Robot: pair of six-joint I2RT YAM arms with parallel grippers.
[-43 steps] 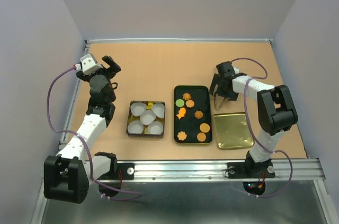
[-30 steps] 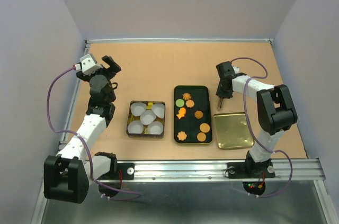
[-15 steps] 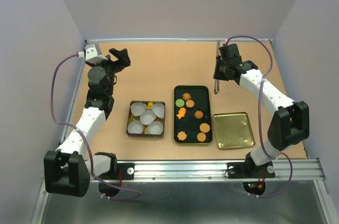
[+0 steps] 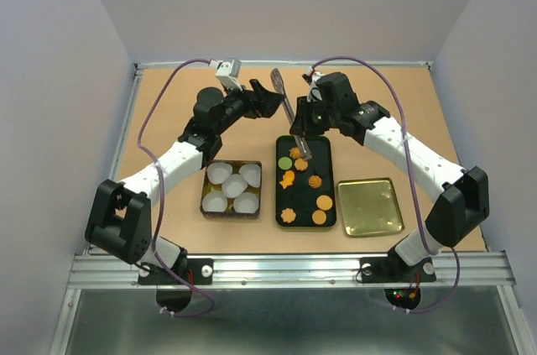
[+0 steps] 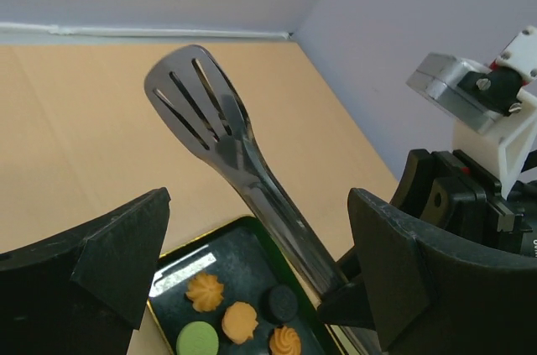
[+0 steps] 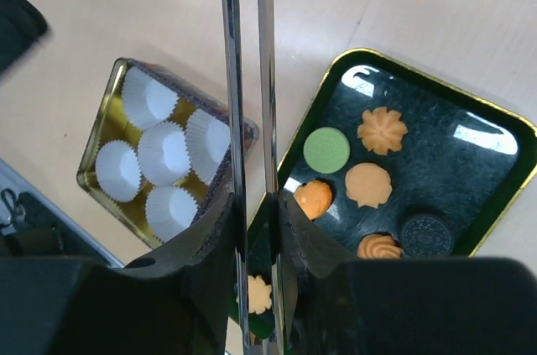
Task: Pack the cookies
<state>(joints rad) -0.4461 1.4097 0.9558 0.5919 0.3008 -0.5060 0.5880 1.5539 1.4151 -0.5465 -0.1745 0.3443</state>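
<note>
Right wrist view: the right hand is clamped on the tongs, blades nearly together, long axis running straight out from its fingers and up off the surface. The cookies lie just right of that line on the dark tray. The paper cups in their tin lie left. The left hand gapes wide, nearing the slotted tips, apparently without touching. The right arm is nearer the tray, so the tips must swing down. A gold lid lies beside the tray.
</note>
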